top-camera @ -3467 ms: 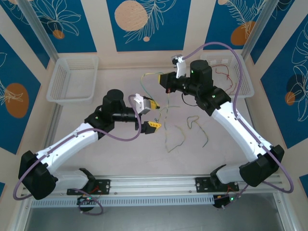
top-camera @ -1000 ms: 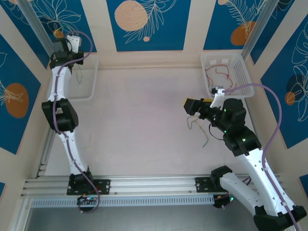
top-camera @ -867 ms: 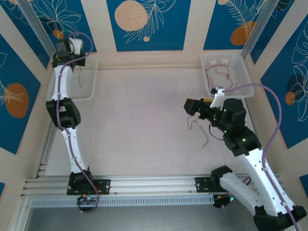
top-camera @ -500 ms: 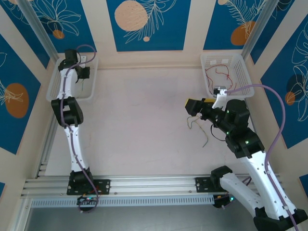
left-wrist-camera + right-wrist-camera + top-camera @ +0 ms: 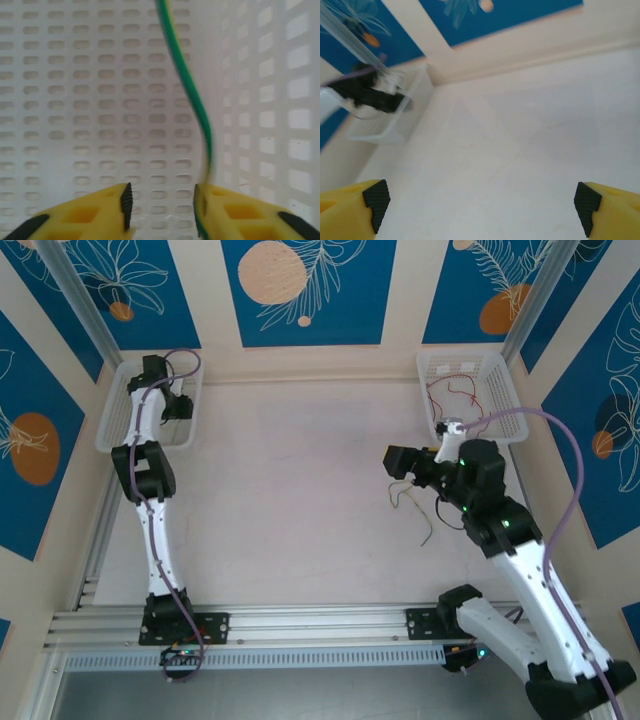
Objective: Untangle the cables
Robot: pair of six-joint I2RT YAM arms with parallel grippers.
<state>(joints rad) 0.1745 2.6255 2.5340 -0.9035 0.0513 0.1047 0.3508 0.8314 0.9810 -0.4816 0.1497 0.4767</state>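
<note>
Left hand [image 5: 160, 210] stands parted in the white basket [image 5: 75, 75], the green cable [image 5: 192, 100] against one finger [image 5: 235, 212], where it may snag and ride out on withdrawal; right hand [image 5: 480, 200] gapes wide near the pale cables [image 5: 412, 502] on the table [image 5: 290, 490].

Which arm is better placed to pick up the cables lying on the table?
Right. The right gripper hovers next to those cables, jaws wide open; the left gripper is far off inside the left basket, a green cable between its jaws.
</note>
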